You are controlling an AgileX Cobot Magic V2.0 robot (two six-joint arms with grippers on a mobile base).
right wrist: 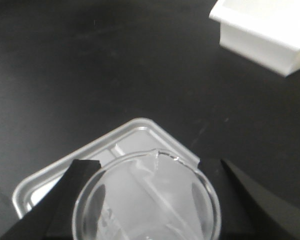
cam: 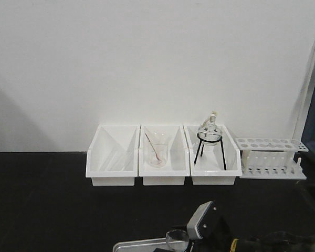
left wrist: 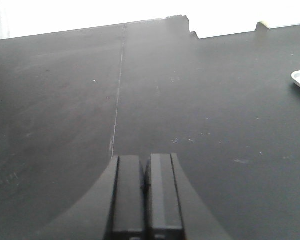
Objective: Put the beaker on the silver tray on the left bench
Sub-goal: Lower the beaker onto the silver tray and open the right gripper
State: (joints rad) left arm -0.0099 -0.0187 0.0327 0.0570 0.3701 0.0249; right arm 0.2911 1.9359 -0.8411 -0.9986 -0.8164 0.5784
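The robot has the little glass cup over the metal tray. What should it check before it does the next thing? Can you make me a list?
1. Grip: the right gripper has a finger on each side of the beaker. Ok.
2. Place: the silver tray shows right under the beaker. Ok.
3. Bottom touching the tray: the beaker's base is hidden. Cannot tell.
4. Base fully inside the rim: the beaker sits near the tray's end in the front view. Cannot tell.
5. Room on the tray: the part that shows holds nothing else. Ok.
6. Other arm out of the way: the left gripper is shut over the bare left bench, apart from the tray. Ok.
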